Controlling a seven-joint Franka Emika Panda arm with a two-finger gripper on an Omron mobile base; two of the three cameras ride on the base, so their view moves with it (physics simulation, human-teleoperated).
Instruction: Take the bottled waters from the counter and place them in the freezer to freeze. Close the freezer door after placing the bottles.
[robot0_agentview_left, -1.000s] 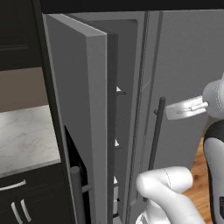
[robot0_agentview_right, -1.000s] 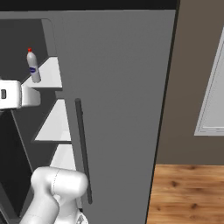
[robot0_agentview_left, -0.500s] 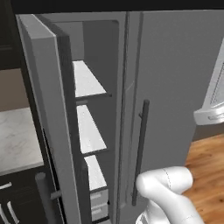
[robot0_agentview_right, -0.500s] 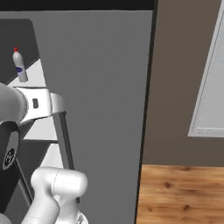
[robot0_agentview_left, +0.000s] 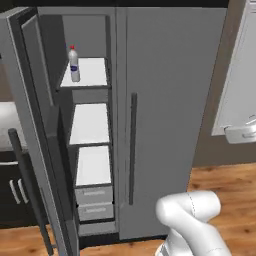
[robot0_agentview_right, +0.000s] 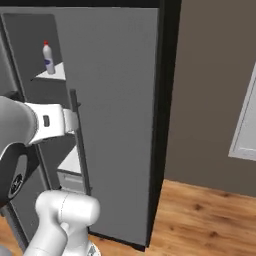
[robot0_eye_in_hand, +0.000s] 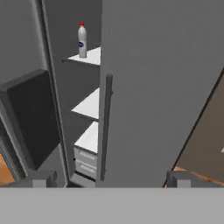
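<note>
Clear bottle (robot0_agentview_left: 74, 64), red cap, blue label (upright, top freezer (robot0_agentview_left: 90, 125) shelf), jaws wide, empty

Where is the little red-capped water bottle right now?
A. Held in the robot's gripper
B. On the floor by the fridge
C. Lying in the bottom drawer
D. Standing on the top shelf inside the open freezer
D: the bottled water stands upright on the top white shelf of the freezer, whose door hangs open.
</note>
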